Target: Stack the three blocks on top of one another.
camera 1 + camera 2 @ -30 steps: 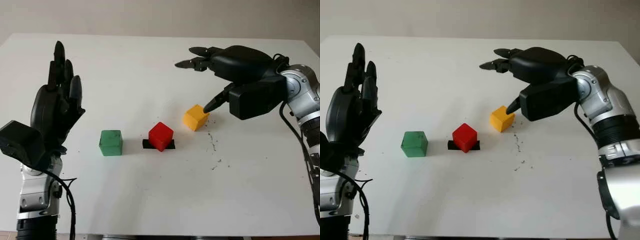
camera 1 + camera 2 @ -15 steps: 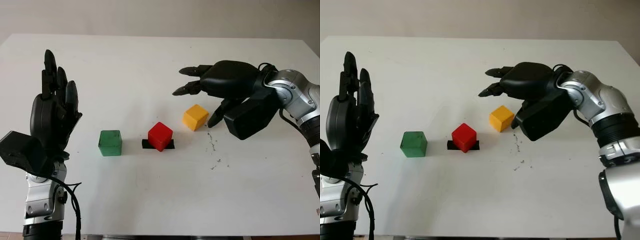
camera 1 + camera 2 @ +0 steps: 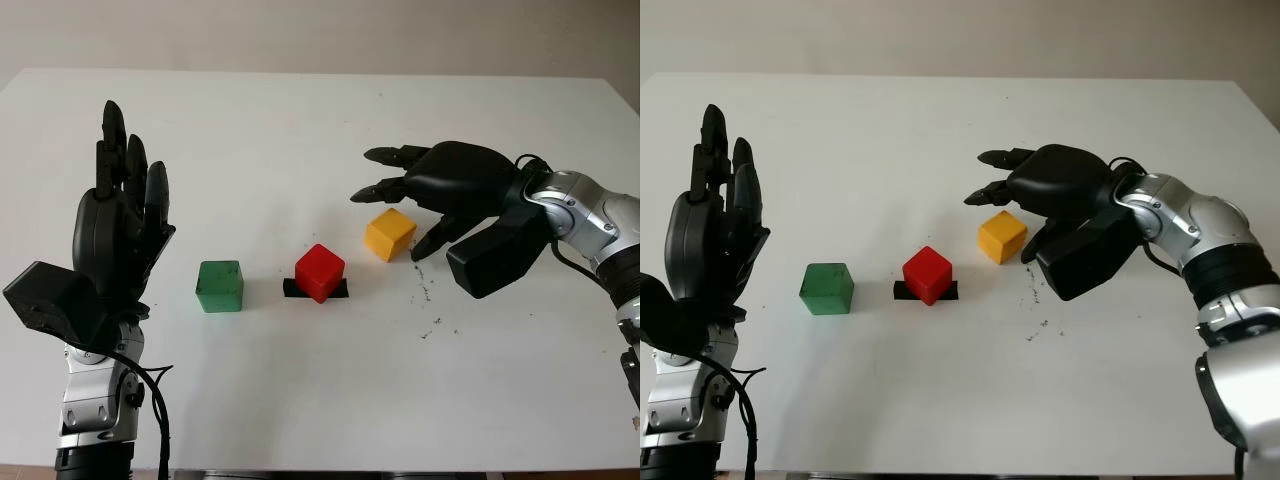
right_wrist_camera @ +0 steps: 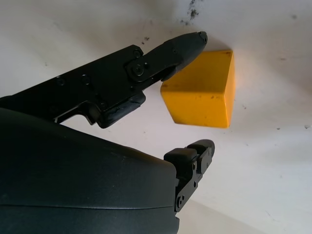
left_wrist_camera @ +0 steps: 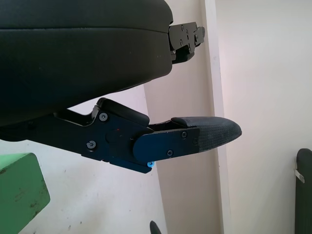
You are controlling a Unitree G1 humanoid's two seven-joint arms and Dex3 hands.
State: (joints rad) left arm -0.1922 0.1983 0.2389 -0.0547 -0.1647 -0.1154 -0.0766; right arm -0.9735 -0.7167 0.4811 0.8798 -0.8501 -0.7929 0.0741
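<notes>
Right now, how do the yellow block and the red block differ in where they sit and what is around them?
The red block sits on a small black patch in the middle of the table; the yellow block sits on bare table, farther back and to the right. The open right hand brackets the yellow block with fingers on either side; no hand is near the red block. The left hand is raised, open, at left. Both blocks are unstacked cubes.

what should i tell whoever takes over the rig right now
Right hand: open, fingers around the yellow block, not closed on it.
Left hand: open, raised upright beside the green block, idle.
Blocks: green, red block on a black patch, yellow, all separate on the white table.
Done: nothing stacked.
Left: grasp yellow, then stack all three.
</notes>
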